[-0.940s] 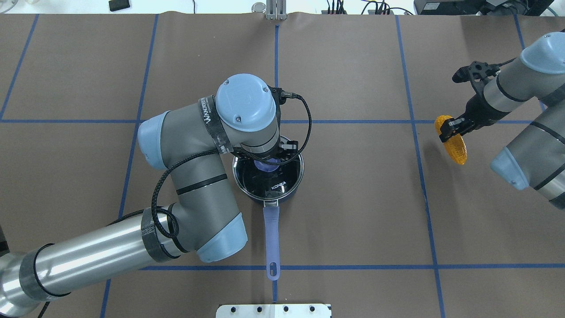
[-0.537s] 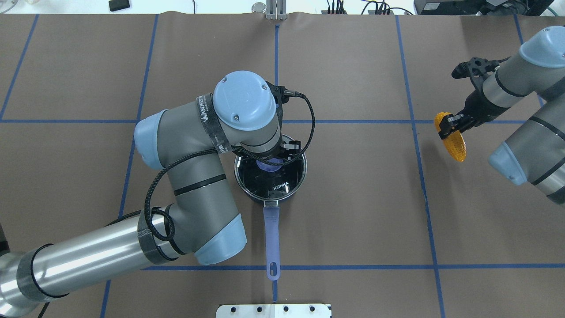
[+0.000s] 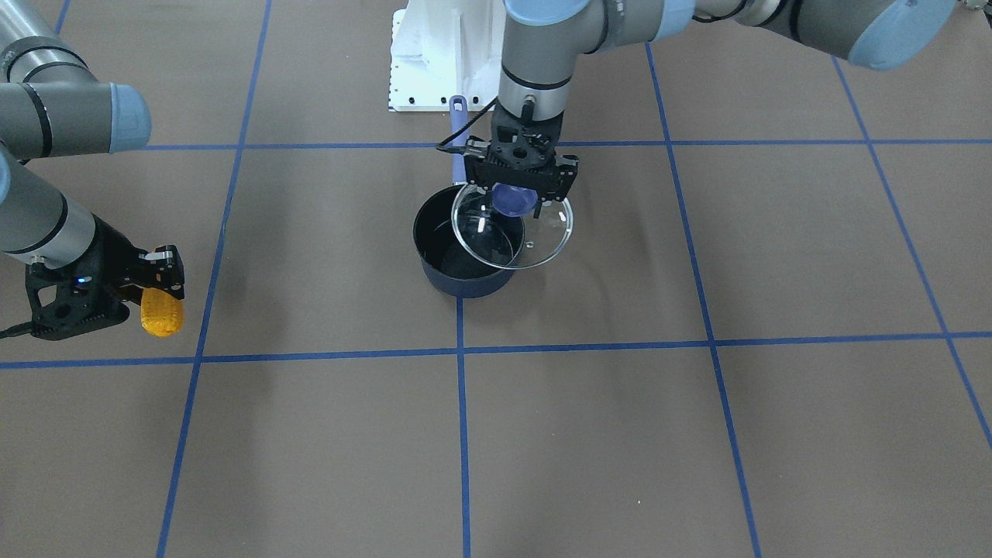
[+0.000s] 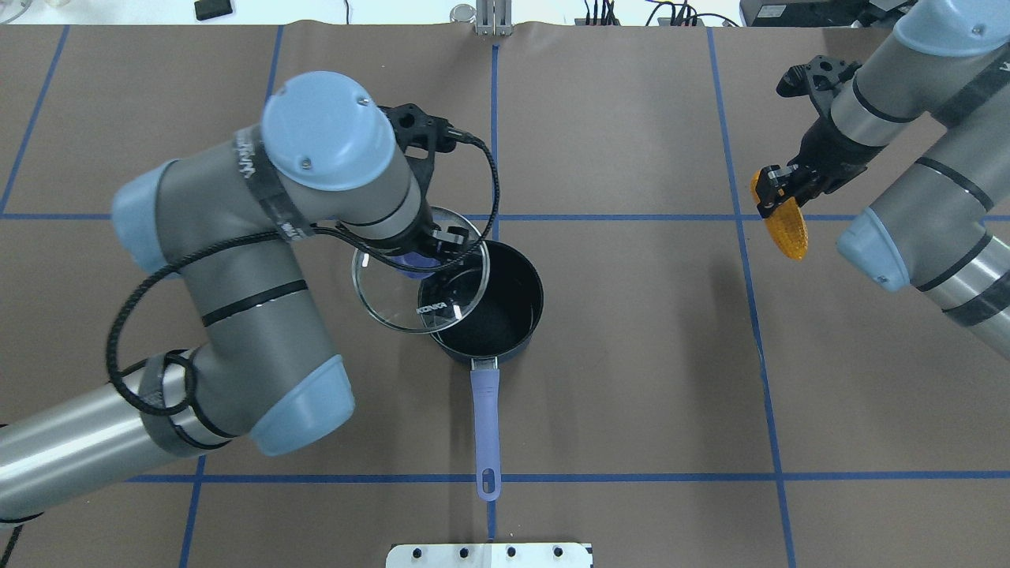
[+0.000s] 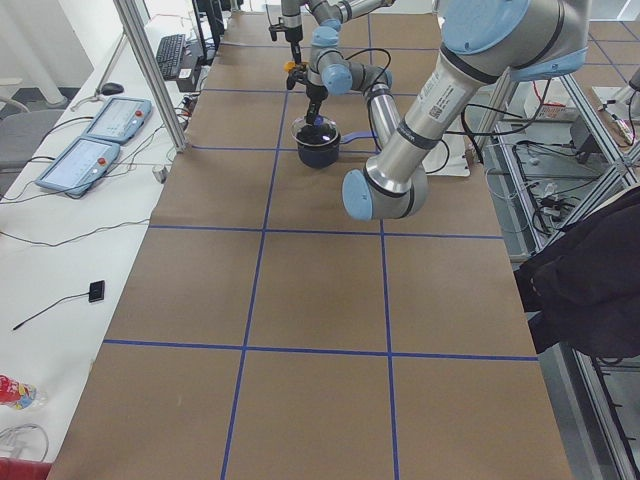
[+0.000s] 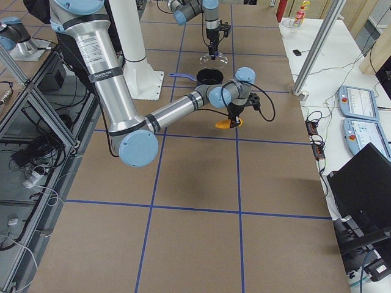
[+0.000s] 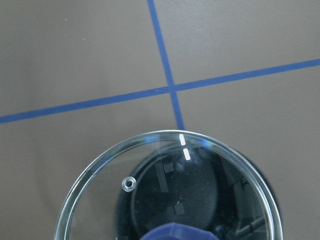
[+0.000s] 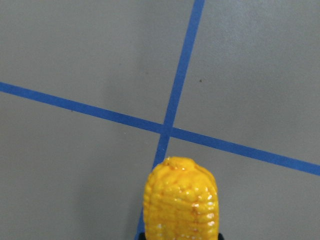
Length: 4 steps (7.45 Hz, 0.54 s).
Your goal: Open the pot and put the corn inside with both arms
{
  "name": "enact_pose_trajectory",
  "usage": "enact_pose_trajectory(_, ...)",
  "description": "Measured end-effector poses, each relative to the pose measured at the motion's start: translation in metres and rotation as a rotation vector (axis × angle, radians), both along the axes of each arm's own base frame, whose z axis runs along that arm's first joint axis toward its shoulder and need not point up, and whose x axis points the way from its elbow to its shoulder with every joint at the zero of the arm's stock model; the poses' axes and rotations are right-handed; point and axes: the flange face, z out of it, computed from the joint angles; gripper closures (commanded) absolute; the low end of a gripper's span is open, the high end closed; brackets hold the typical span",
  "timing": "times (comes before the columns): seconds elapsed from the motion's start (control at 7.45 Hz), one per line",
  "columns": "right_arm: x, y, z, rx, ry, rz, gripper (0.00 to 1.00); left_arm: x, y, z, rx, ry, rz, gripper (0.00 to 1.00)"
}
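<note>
The dark navy pot [image 4: 513, 308] stands uncovered at the table's middle, its purple-blue handle [image 4: 485, 418] pointing toward the robot. My left gripper [image 3: 518, 186] is shut on the blue knob [image 3: 514, 200] of the glass lid [image 4: 394, 296]. It holds the lid in the air, overlapping the pot's left rim. The left wrist view looks through the lid [image 7: 100, 200] at the pot's black inside. My right gripper [image 4: 777, 189] is shut on the orange-yellow corn [image 4: 787, 227], held above the table far right of the pot. The corn also shows in the front view [image 3: 161, 314] and the right wrist view [image 8: 180, 205].
Blue tape lines [image 4: 631, 217] divide the brown table cover into squares. The white robot base plate [image 4: 489, 554] sits at the near edge behind the pot's handle. Cables and a small black object [image 4: 213, 9] lie along the far edge.
My left gripper has lifted the lid off the pot and carried it to the left, uncovering the pot. My right gripper has moved the corn a little left and farther away.
</note>
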Motion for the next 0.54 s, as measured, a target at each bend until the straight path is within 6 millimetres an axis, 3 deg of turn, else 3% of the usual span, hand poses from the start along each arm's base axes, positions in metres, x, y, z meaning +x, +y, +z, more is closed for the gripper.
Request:
enact_pose_trajectory(0.27,-0.007,-0.008,-0.033,-0.007,-0.007,0.016,0.71,-0.060,-0.016,0.051,0.049,-0.029,0.054,0.47)
enact_pose_trajectory(0.54,-0.019,-0.013,-0.070,-0.035,-0.026,0.059,0.70,-0.109,-0.030,0.113,0.094,-0.044,0.093,0.47)
